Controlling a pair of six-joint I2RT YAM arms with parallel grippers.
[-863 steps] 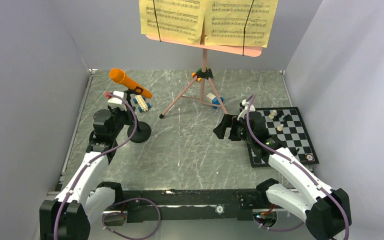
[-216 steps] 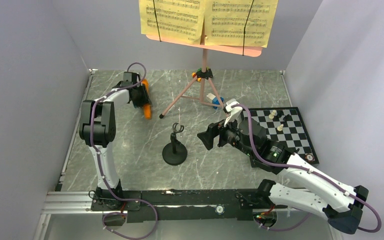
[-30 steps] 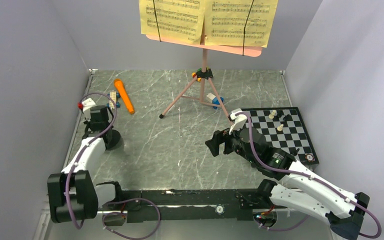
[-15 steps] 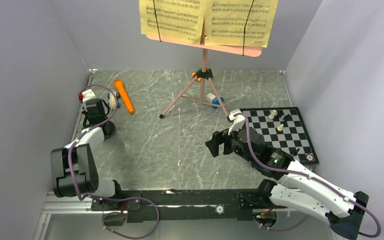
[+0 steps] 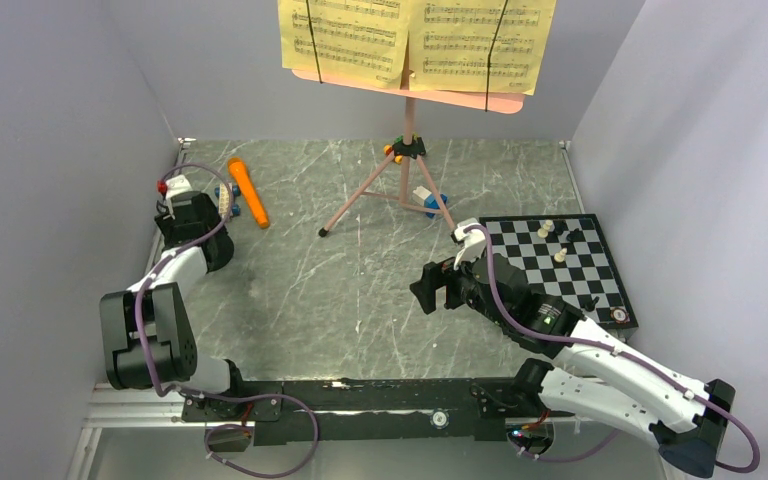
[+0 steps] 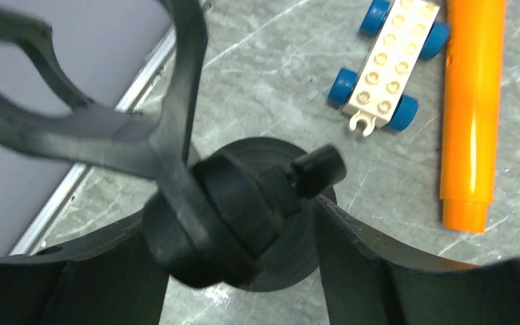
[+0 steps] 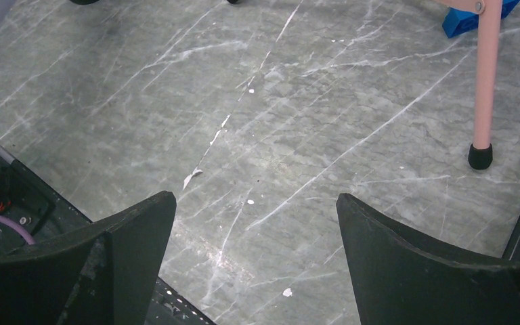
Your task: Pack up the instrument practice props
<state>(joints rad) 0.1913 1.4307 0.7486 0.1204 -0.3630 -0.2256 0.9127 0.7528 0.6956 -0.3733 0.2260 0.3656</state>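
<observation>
Left gripper (image 6: 240, 217) is open around the thick stem collar of the small black round-based plastic mic stand (image 6: 176, 115), well left of the pink tripod-legged music stand (image 5: 409, 118). The orange plastic microphone (image 6: 474, 108) lies between them. Right gripper (image 7: 256, 200) hangs spread wide and empty near that music stand's right foot. Mic stand looks light, rigid and base-heavy, so a grip low on the collar, not the thin clip fork, seems safest.

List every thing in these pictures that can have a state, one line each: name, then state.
music stand: upright on its tripod legs
sheet-music pages: spread flat on the music stand
orange microphone: lying on its side, free
mic stand: loose between the left gripper's fingers
left gripper: open around the mic stand
right gripper: open, empty
chessboard: lying flat, pieces standing on it
</observation>
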